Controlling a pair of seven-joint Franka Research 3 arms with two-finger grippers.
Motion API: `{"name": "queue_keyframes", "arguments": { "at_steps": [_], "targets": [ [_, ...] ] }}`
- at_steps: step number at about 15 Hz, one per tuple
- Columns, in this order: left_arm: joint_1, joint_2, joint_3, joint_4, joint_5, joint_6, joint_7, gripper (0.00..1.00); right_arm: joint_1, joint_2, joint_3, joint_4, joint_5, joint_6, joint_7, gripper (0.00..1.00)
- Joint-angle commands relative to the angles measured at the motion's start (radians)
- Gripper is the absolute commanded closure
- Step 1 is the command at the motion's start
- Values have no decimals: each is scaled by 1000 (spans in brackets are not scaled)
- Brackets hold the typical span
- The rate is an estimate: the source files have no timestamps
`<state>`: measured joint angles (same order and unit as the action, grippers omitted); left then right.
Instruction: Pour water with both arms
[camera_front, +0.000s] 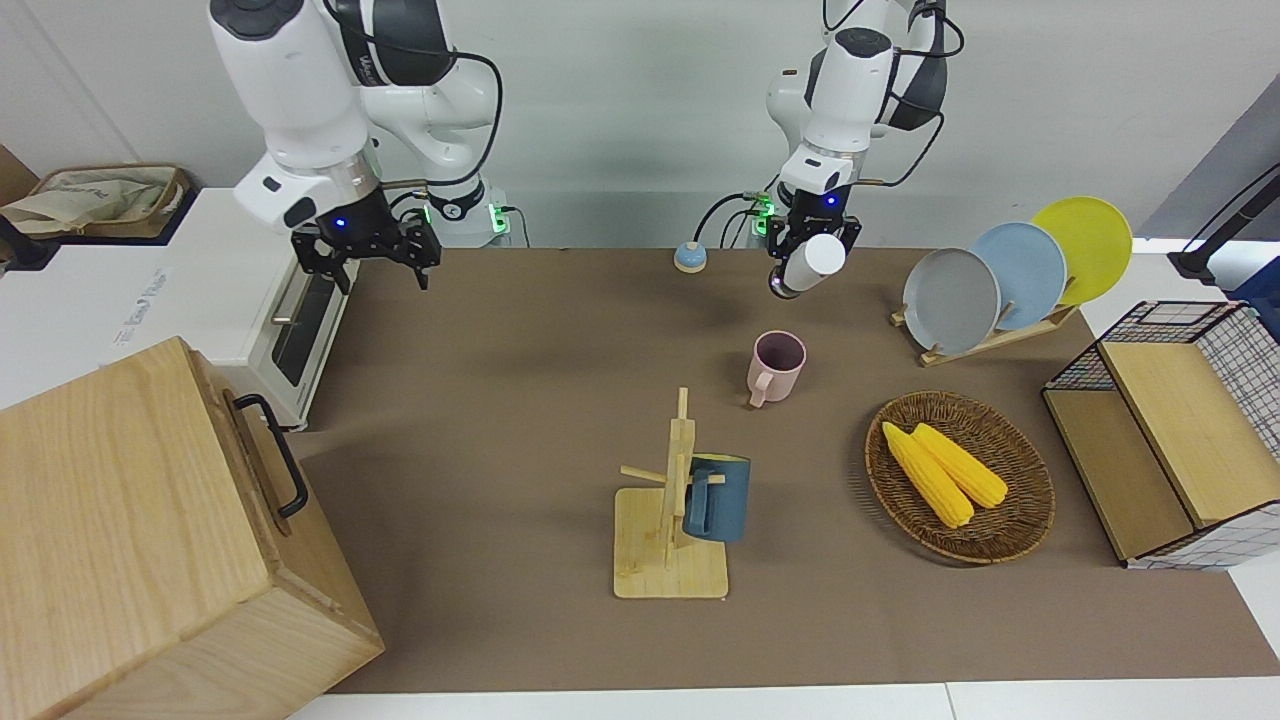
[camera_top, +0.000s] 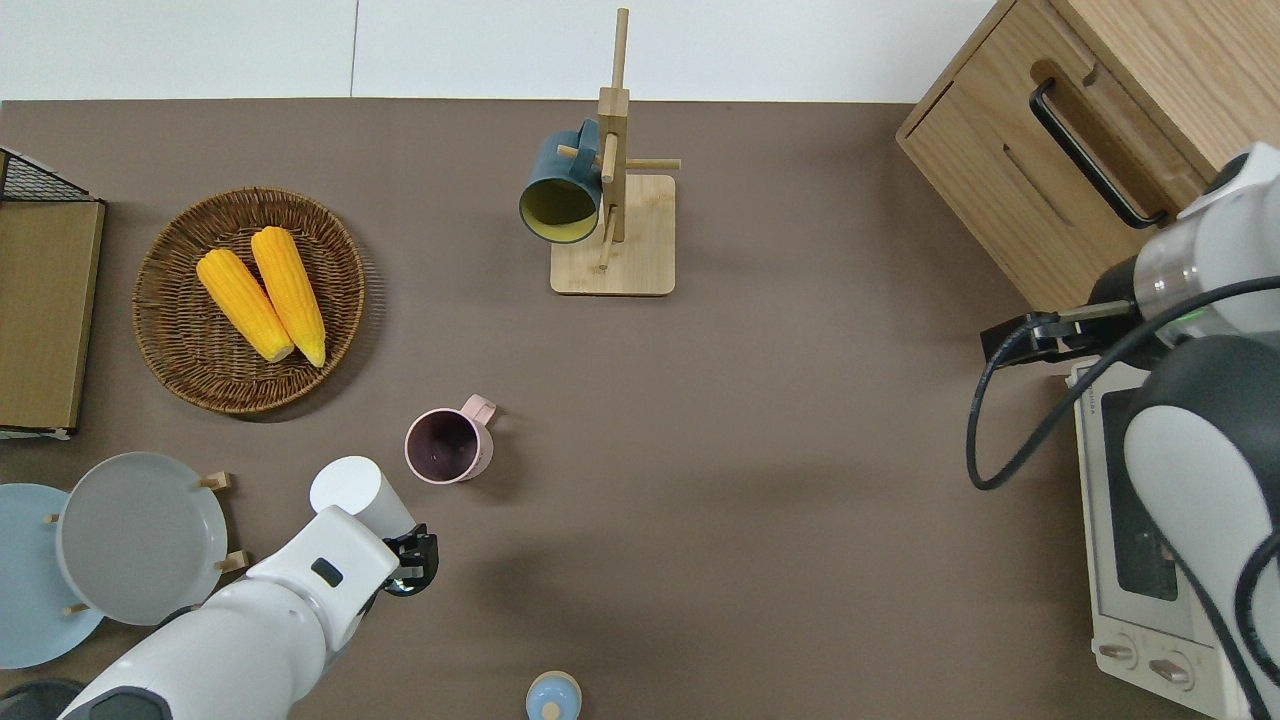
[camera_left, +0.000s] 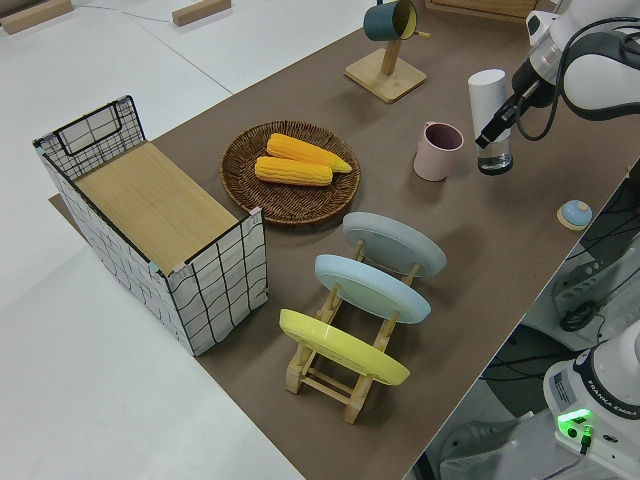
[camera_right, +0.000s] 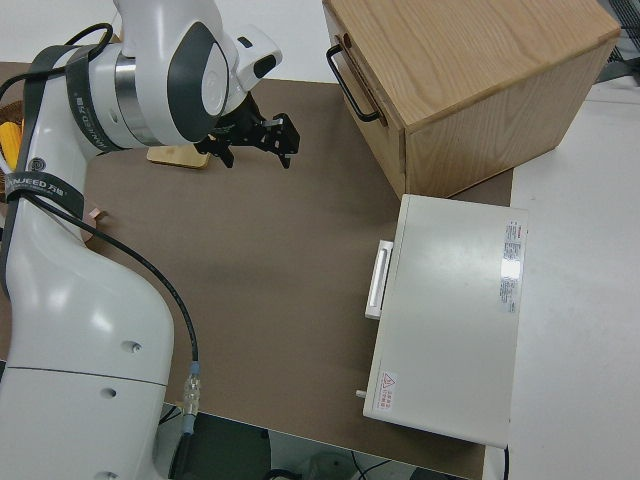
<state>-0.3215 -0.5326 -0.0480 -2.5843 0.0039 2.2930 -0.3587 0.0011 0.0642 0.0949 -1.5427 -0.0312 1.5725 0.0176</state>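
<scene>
Left end effector (camera_front: 812, 243) grips a white bottle (camera_front: 812, 262) over the brown mat (camera_front: 520, 400); right end effector (camera_front: 366, 251) released.

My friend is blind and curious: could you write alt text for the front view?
The left gripper holds a white bottle in the air near a pink mug on the brown table, while the right gripper hangs open. A blue mug hangs on a wooden mug rack beside a basket with two corn cobs.
</scene>
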Motion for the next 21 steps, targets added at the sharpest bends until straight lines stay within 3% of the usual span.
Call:
{"name": "queue_keyframes", "arguments": {
  "at_steps": [1,4,9,15,21],
  "targets": [
    [-21,20,10,1,-12,2,-9,992,-44,-72,16,-20,-45,-20,-105,9],
    [-21,71,-12,15,-12,-4,-9,992,-75,-98,17,-14,-61,-22,-183,9],
    [-21,131,-16,68,-12,-26,9,1000,-89,-149,17,-14,-59,-74,-203,9],
    [-18,206,-15,182,-12,-187,37,1000,-64,-150,12,-8,-50,-94,-191,9],
    [-11,265,-3,220,-12,-236,59,1000,-39,-139,5,-8,-47,-85,-194,9]
  ]
}}
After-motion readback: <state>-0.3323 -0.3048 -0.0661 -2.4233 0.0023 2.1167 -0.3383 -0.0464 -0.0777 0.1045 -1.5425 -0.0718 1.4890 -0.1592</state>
